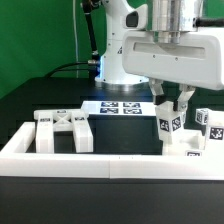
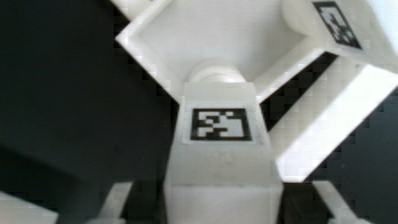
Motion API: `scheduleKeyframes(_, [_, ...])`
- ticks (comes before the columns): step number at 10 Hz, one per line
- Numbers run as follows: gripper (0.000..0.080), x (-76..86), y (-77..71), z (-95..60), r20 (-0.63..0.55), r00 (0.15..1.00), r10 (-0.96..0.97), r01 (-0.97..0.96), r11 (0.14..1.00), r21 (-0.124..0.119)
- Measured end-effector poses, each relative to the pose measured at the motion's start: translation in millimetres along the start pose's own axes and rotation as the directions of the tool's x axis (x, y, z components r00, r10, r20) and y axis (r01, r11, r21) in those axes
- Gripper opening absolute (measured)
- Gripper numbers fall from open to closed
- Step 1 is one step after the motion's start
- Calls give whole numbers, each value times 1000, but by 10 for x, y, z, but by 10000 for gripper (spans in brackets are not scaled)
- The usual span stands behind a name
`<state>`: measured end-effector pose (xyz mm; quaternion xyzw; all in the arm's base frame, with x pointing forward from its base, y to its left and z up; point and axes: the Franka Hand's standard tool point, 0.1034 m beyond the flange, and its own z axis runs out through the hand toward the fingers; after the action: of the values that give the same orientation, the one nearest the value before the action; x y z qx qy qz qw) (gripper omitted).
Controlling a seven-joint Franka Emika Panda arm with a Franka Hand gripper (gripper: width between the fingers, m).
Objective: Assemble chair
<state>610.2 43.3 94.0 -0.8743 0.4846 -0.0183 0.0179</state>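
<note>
Black table; white tagged chair part between jaws.

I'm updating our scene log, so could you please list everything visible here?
table: one, black, under everything.
border wall: one, white, along the table's near edge.
cross-braced frame: one, white, exterior view's left, behind the border wall.
tagged parts: several, white, exterior view's right; exact count unclear.
marker board: one, white, flat, centre of the table.
backdrop: one, green, behind, exterior view's left.
arm: one, white, centre rear.
gripper: one, dark-fingered, holding a tagged part.
</note>
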Motion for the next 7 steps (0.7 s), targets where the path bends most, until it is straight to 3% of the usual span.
scheduleKeyframes(2, [291, -19, -47, 2, 7, 982, 190, -190, 981, 26])
scheduleKeyframes(6, [291, -75, -121, 7, 14, 909, 416, -416, 908, 42])
scheduleKeyframes(7, [348, -77, -120, 10, 14, 912, 410, -410, 911, 41])
